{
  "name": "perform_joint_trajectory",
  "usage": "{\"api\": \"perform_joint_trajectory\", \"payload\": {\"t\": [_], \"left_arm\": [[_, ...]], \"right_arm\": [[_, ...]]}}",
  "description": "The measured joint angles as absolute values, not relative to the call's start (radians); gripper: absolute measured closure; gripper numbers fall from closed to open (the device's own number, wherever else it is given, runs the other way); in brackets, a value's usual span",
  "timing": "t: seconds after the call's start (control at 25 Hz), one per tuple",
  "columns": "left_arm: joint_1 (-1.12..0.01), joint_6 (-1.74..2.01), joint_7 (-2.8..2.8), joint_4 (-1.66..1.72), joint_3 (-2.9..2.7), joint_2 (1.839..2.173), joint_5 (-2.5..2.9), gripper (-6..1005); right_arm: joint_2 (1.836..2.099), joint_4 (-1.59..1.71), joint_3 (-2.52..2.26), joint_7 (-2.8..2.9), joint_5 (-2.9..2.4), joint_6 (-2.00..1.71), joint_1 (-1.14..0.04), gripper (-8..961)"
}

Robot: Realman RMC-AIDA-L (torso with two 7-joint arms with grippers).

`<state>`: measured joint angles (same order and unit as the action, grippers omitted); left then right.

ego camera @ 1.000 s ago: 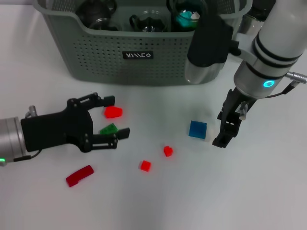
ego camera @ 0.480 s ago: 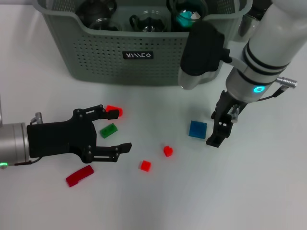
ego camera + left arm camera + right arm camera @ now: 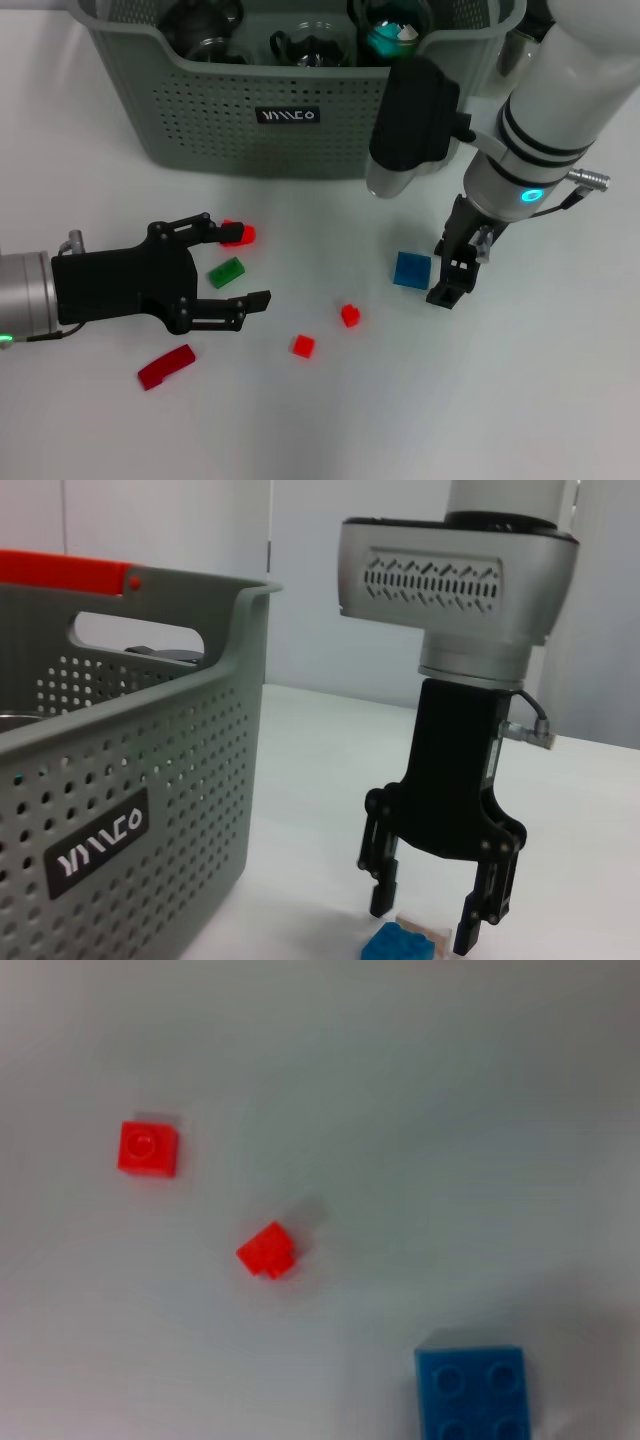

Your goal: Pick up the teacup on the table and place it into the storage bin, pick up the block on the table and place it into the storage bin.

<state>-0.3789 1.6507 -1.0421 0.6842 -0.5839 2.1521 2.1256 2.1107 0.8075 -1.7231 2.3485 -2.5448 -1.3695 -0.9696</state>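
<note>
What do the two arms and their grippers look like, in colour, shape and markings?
The left gripper is matte black with jointed, skeletal fingers on a silver cylindrical wrist. The right arm is glossy white with black bands, a glowing cyan ring light and a thin cable by a metal connector. The right gripper is black, below a grey housing with slanted vent slots.

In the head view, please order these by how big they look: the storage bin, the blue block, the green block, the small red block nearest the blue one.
1. storage bin
2. blue block
3. green block
4. small red block

All lie on one table at similar distance, so the order is fairly sure.
</note>
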Motion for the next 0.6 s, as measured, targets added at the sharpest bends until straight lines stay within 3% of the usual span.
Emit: {"api": "perform_joint_trajectory", "payload": {"t": [0.16, 0.36, 0.6], "left_arm": [[-0.378, 1.650, -1.043, 0.684, -0.579, 2.152, 2.121, 112], [-0.377, 1.652, -1.044, 0.684, -0.559, 2.151, 2.119, 112], [-0.374, 1.665, -1.051, 0.692, -0.541, 2.148, 2.118, 112]], "right_arm": [[2.111, 0.807, -1.745, 2.350, -2.543, -1.362, -0.967, 277], [2.111, 0.807, -1.744, 2.352, -2.526, -1.363, -0.970, 516], [2.100, 0.902, -1.683, 2.382, -2.525, -1.451, -0.952, 528]]}}
